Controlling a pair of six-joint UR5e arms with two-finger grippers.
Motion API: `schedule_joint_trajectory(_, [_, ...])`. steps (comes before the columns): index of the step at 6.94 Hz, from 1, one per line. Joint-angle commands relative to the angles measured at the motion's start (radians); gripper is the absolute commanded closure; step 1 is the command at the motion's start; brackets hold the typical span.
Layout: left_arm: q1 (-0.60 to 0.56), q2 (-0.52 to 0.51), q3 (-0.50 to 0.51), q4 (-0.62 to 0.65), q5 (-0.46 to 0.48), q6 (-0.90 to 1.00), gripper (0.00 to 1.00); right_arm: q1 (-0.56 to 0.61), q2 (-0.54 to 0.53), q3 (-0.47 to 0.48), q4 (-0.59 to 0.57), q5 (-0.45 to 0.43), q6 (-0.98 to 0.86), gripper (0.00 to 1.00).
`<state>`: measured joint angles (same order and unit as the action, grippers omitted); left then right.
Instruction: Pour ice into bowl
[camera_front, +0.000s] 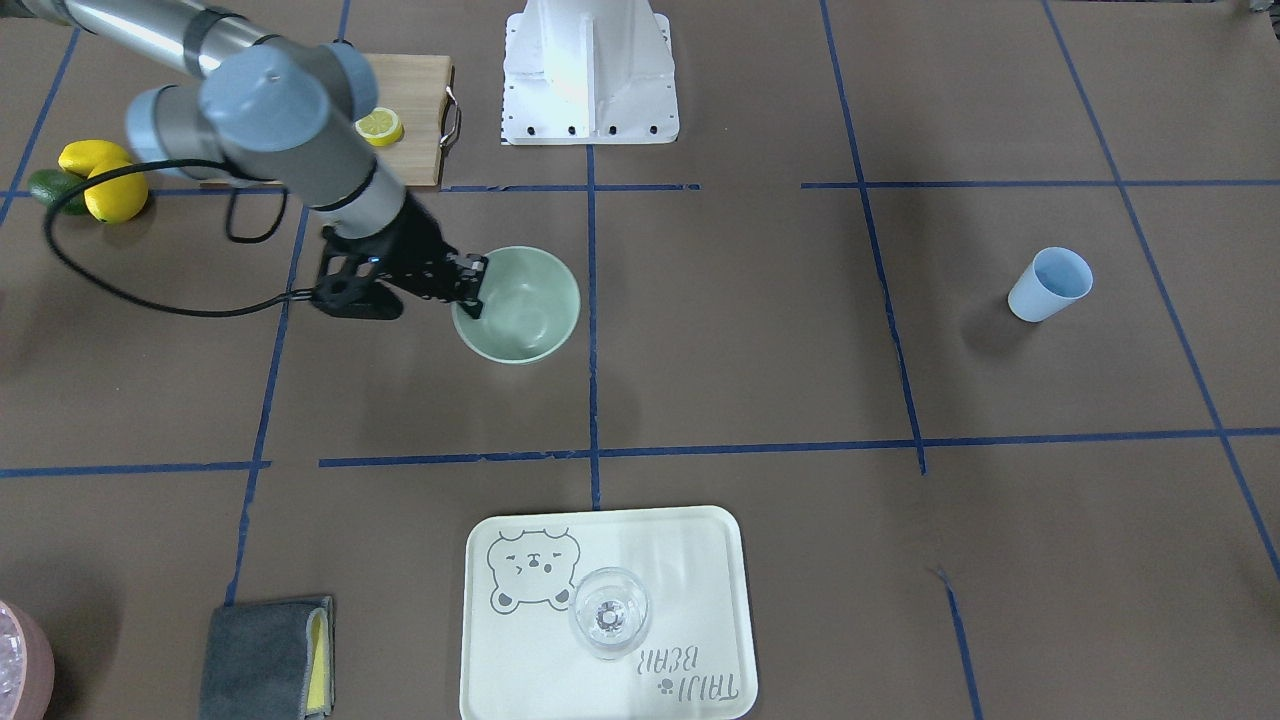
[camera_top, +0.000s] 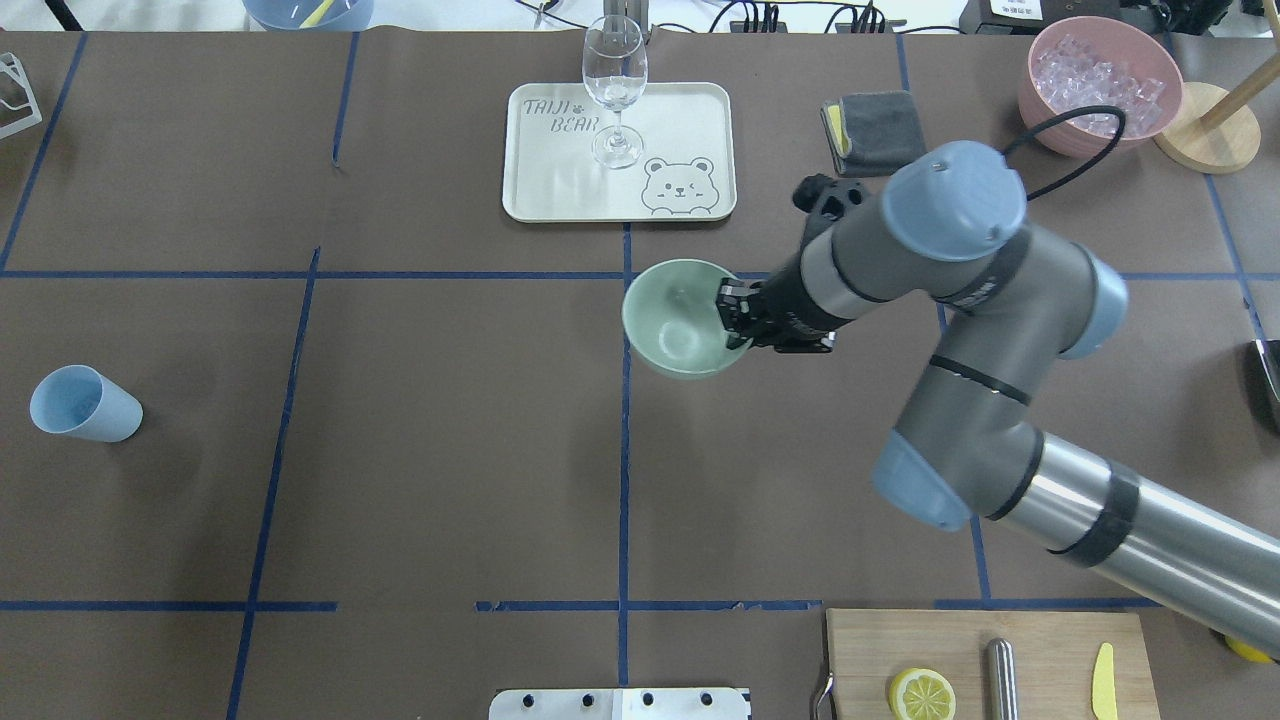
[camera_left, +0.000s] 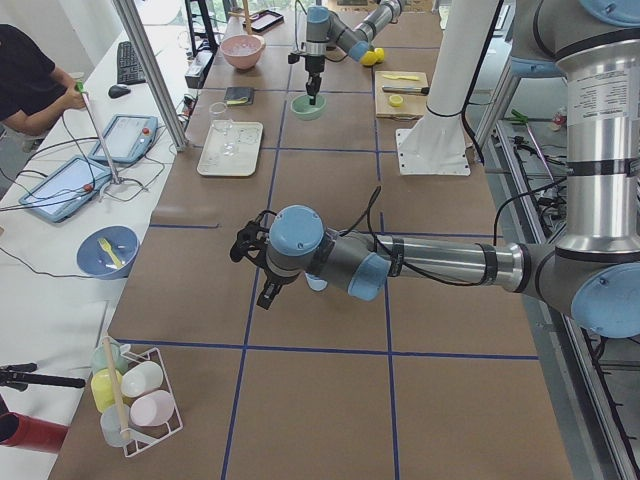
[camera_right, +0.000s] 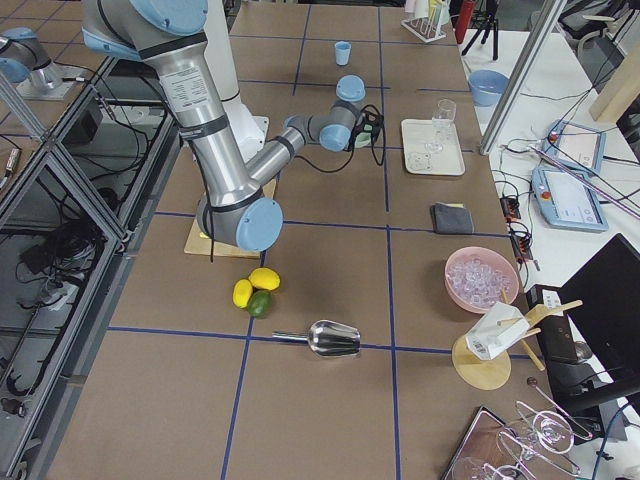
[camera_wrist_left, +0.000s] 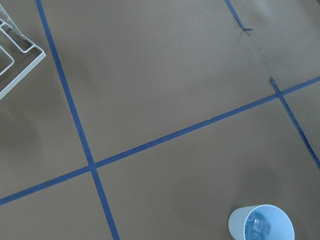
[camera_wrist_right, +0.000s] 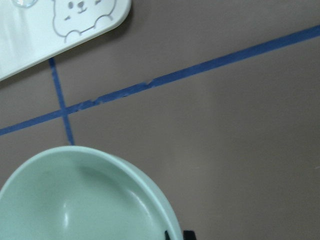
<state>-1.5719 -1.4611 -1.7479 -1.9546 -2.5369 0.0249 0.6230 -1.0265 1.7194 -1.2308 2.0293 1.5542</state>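
Observation:
The pale mint-green bowl (camera_top: 680, 330) sits near the table's middle and holds no ice. It also shows in the front view (camera_front: 520, 305) and the right wrist view (camera_wrist_right: 75, 200). My right gripper (camera_top: 732, 318) is shut on the bowl's right rim, one finger inside and one outside. Clear ice cubes (camera_top: 1098, 75) fill a pink container (camera_top: 1040, 110) at the far right. A blue cup (camera_top: 85, 403) stands far left; the left wrist view shows ice in the cup (camera_wrist_left: 260, 227). My left gripper (camera_left: 248, 245) hovers near the cup. It is wide open.
A cream tray (camera_top: 690, 110) with a wine glass (camera_top: 614, 75) lies beyond the bowl. A grey cloth (camera_top: 875, 120) lies right of the tray. A cutting board (camera_top: 1040, 640) holds a lemon slice and a knife. Lemons (camera_front: 105, 180) and a metal scoop (camera_right: 335, 338) lie at the robot's right end of the table.

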Motion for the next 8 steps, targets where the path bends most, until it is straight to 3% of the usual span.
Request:
schedule_joint_trajectory(1, [0.001,-0.007,-0.002,-0.006,0.001,-0.048,0.00,-0.091,0.266,-0.166,-0.101,-0.098,0.120,1.00])
schedule_joint_trajectory(3, [0.001,-0.007,-0.002,-0.006,0.001,-0.048,0.00,-0.153,0.373,-0.323,-0.087,-0.215,0.159,1.00])
schedule_joint_trajectory(6, [0.003,-0.007,0.007,-0.023,0.001,-0.052,0.00,-0.201,0.362,-0.366,-0.082,-0.244,0.155,1.00])
schedule_joint_trajectory(8, [0.003,-0.008,0.005,-0.026,0.001,-0.080,0.00,-0.210,0.350,-0.399,-0.001,-0.248,0.165,1.00])
